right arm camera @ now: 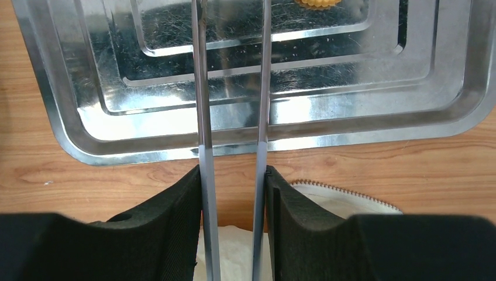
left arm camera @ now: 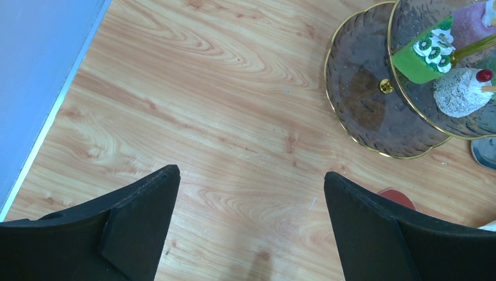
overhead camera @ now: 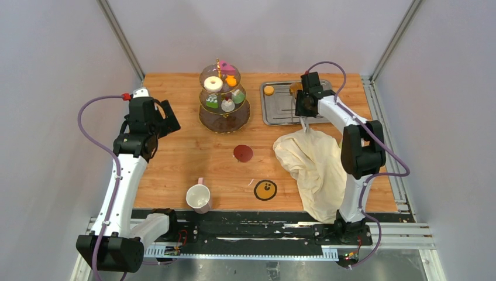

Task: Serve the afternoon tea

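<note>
The three-tier smoky glass stand (overhead camera: 224,117) stands at the back middle, holding a white donut (overhead camera: 213,83), an orange piece (overhead camera: 231,81) and small cakes. In the left wrist view its bottom tier (left arm camera: 368,105) is bare, and a green cake (left arm camera: 424,55) and a white cake (left arm camera: 462,93) sit above. One pale mug (overhead camera: 198,198) stands near the front edge. My left gripper (overhead camera: 168,117) (left arm camera: 251,175) is open and empty, left of the stand. My right gripper (overhead camera: 302,110) (right arm camera: 233,172) is shut on steel tongs (right arm camera: 203,88) that reach over the tray, where a macaron (overhead camera: 268,90) lies.
The steel tray (overhead camera: 274,117) (right arm camera: 70,129) sits at the back right, with another orange piece (right arm camera: 319,3) at its far side. The cream cloth (overhead camera: 313,164) (right arm camera: 345,202) lies crumpled at the right. A red coaster (overhead camera: 243,153) lies mid-table and a yellow face coaster (overhead camera: 265,189) near the front edge.
</note>
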